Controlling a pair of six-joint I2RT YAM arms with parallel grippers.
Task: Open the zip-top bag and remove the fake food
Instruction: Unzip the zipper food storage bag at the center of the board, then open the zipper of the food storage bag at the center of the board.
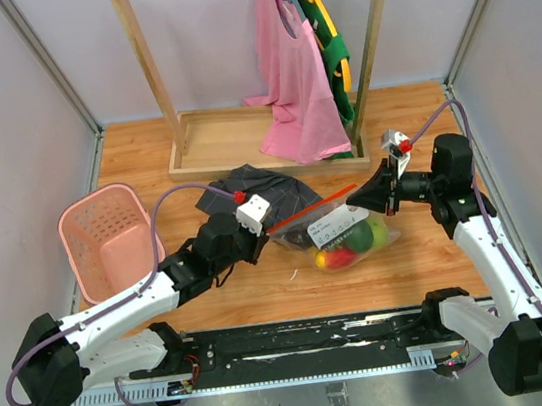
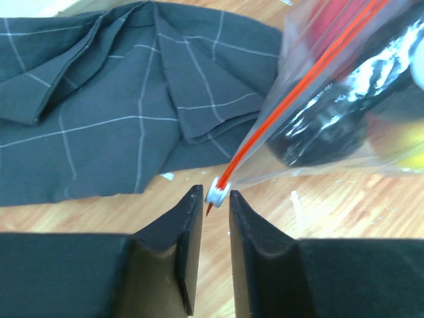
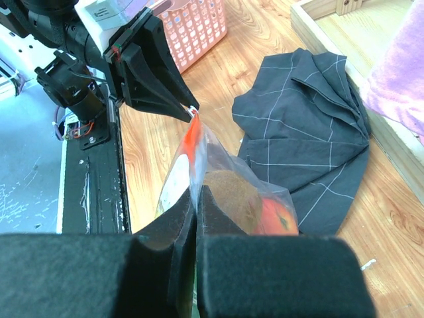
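The zip-top bag hangs stretched between my two grippers, its orange-red zip strip taut and straight. The fake food sits inside: red, green and yellow fruits. My left gripper holds the white zip slider between its very fingertips, jaws a narrow gap apart. My right gripper is shut on the strip's other end. In the right wrist view a brown fruit and a red-orange fruit show through the plastic. In the left wrist view a dark fruit shows.
A grey checked cloth lies just behind the bag, also in the left wrist view. A pink slotted basket stands at the left. A wooden clothes rack with a pink garment stands at the back. A black rail runs along the near edge.
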